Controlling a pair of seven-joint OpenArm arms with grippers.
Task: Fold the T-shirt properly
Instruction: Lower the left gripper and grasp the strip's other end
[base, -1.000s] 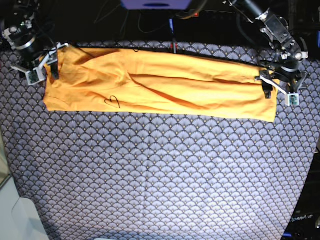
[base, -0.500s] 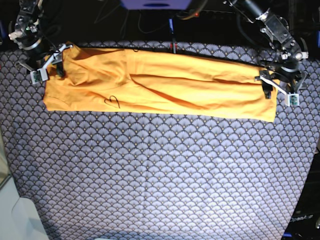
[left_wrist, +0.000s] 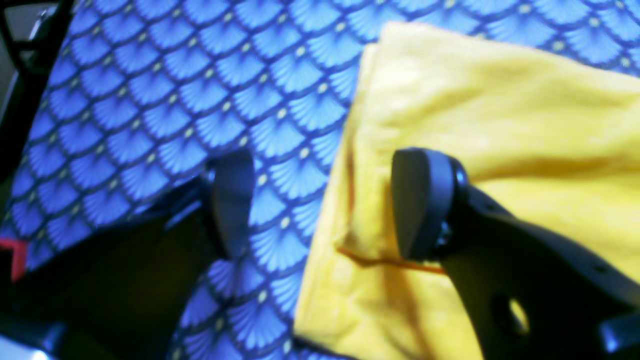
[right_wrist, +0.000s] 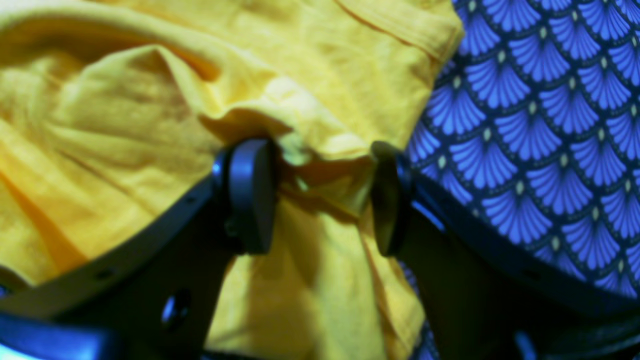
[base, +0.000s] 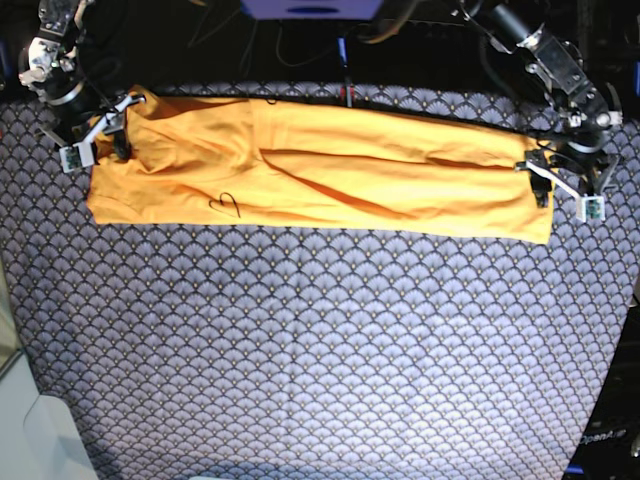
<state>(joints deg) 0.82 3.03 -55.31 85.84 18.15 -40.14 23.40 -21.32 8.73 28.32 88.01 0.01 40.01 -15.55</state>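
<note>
Orange-yellow cotton T-shirt (base: 320, 165) with a small dark heart outline lies as a long narrow band across the far side of the tabletop, sleeves apparently already folded in lengthwise, wrinkled along its length. It sits on a navy cloth with a white fan-scale pattern (base: 320, 340) covering the tabletop.

Right end effector (right_wrist: 322, 197): jaws spread, straddling a raised pucker of fabric at the shirt's end near a ribbed hem; cloth sits between the pads but they don't look clamped on it. Counting it as open, not gripping.

Left end effector (left_wrist: 320, 202): jaws wide apart, straddling the shirt's opposite edge — one pad (left_wrist: 417, 200) over the yellow fabric, the other over bare patterned cloth. Nothing pinched.

In the base view each arm sits at one short end of the band, right end effector (base: 92, 135) and left end effector (base: 565, 185). My read: both are lined up for a matched end grasp, so the band can be folded crosswise. Risk: pinching only the top layer.
</note>
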